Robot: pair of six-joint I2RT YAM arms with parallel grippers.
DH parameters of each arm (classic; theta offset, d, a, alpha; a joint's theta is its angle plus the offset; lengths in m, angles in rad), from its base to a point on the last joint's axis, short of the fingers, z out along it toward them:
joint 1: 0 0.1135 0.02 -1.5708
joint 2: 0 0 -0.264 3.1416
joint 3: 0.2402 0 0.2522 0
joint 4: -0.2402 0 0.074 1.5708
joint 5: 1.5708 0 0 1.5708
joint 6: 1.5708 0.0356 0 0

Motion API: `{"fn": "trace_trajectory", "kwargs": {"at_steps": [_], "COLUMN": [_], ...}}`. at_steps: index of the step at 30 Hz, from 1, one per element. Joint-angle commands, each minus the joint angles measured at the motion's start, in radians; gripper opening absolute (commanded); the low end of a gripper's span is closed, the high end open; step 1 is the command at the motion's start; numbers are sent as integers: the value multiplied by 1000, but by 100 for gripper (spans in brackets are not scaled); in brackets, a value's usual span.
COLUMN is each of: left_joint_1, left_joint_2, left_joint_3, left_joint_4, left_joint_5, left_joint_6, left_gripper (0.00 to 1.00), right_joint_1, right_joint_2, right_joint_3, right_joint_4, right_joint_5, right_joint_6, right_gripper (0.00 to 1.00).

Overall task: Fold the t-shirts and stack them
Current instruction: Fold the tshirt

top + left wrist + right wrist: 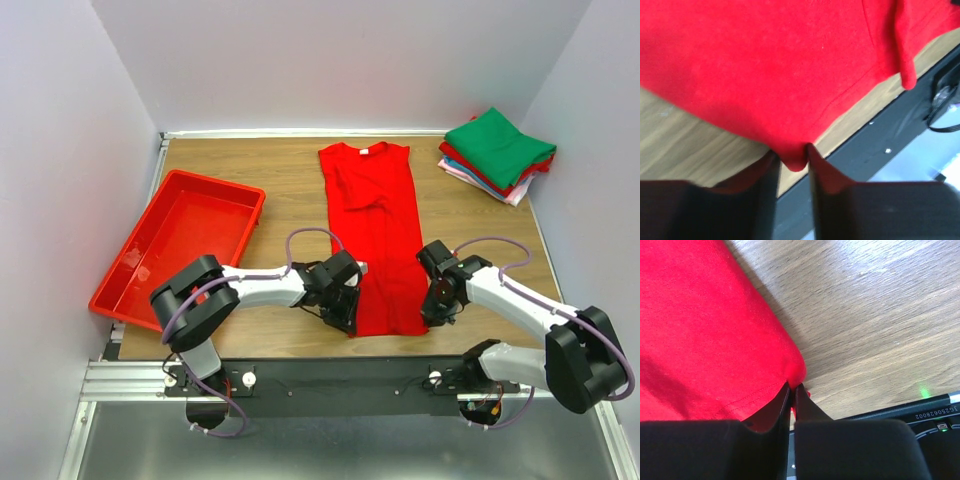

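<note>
The bright red cloth t-shirt [375, 230] lies flat and lengthwise down the middle of the brown wooden surface [280, 185]. Its collar and small white neck tag [366, 150] are at the far end, and the sleeves seem to be turned in, so it makes a long narrow strip. The hem is at the near edge, and both arms have hold of it there.

What worries me is how little cloth each grip has. Each pinches only the very tip of a hem corner. If the hem is lifted and carried toward the collar, the drag of the rest of the shirt could pull a corner free, and the fold would land crooked. If the two arms do not travel evenly, the strip could twist or the turned-in sleeves fall open. The surface's near edge is just beside the hem, so a dropped corner might hang over it.

The left arm's fingers [817, 175] stand a narrow gap apart, with a bunched nub of red cloth wedged between them. The right arm's fingers [810, 415] are pressed almost together, clamping a thin edge of the other hem corner. The stack of folded cloth t-shirts [497, 155], green on top, sits at the far right corner, well apart. The red plastic tray [180, 240] is off to the left.
</note>
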Motion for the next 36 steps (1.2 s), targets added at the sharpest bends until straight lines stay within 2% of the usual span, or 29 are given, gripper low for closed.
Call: {"fn": "trace_trajectory", "kwargs": {"at_steps": [1, 5, 6, 10, 18, 23, 27, 36], "left_joint_1": [-20, -23, -23, -23, -23, -8, 37, 180], "left_joint_2": [63, 71, 73, 44, -87, -95, -55, -1], "left_joint_3": [15, 41, 47, 79, 95, 202, 282, 352], "left_joint_4": [-51, -98, -109, -167, -270, -296, -306, -292], "left_joint_5": [-68, -96, -102, -144, -217, -276, -291, -274], "left_joint_6": [8, 15, 21, 41, 27, 44, 64, 128], "left_gripper": [23, 1, 0, 0, 0, 0, 0, 0], "right_joint_1": [-7, -7, -7, -7, -7, -7, -8, -7], "right_joint_2": [-24, -27, -29, -38, -41, -17, 45, 209], "right_joint_3": [-4, -4, -1, 24, 145, 253, 323, 453], "right_joint_4": [-27, -26, -27, -50, -110, -113, -106, -60], "right_joint_5": [12, 15, 12, 9, 15, 42, 75, 206], "right_joint_6": [10, 13, 11, 13, -1, 13, 13, 4], "right_gripper": [11, 11, 11, 2, 1, 2, 1, 1]}}
